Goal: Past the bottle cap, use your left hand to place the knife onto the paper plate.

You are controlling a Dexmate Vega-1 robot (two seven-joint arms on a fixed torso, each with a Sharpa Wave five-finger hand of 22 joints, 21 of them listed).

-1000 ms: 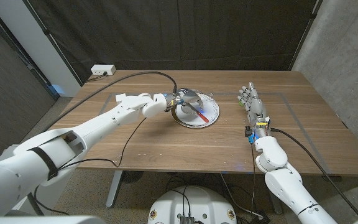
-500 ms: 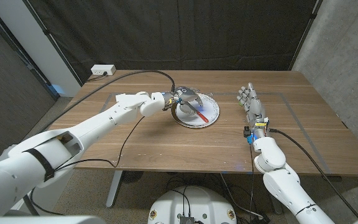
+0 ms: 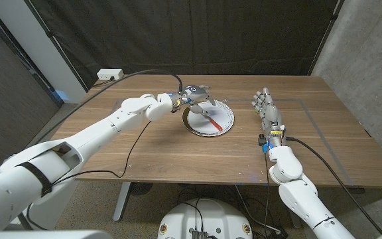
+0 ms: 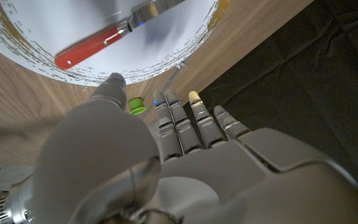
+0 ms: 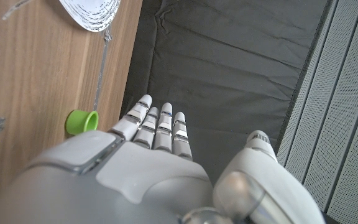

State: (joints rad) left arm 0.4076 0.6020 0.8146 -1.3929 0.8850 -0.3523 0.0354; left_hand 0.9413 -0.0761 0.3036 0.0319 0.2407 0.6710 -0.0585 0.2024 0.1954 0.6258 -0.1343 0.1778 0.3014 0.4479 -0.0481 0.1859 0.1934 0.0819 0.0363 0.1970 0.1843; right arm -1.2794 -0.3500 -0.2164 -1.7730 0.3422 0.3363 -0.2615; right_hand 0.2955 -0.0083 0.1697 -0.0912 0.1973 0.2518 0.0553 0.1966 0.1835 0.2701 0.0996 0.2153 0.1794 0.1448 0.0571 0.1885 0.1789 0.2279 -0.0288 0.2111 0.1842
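The knife (image 3: 211, 121), with a red handle (image 4: 91, 50) and a metal blade, lies on the white paper plate (image 3: 225, 122) at the table's middle. My left hand (image 3: 196, 94) hovers over the plate's far left rim with its fingers apart and nothing in it. In the left wrist view the fingers (image 4: 191, 121) reach past the plate (image 4: 166, 46) toward the green bottle cap (image 4: 135, 106). That cap (image 3: 255, 109) sits to the right of the plate, beside my right hand (image 3: 269, 111). My right hand stands still with straight fingers (image 5: 157, 127), and the cap (image 5: 82, 121) lies just beside them.
A white power strip (image 3: 110, 75) sits at the table's far left corner. A black cable (image 3: 134, 143) trails from my left arm across the wood. Pale tape lines (image 3: 304, 101) mark the tabletop. A dark curtain hangs behind the table.
My left hand has lifted off the plate, its fingers spreading. The knife stays lying on the plate. The right hand has not moved.
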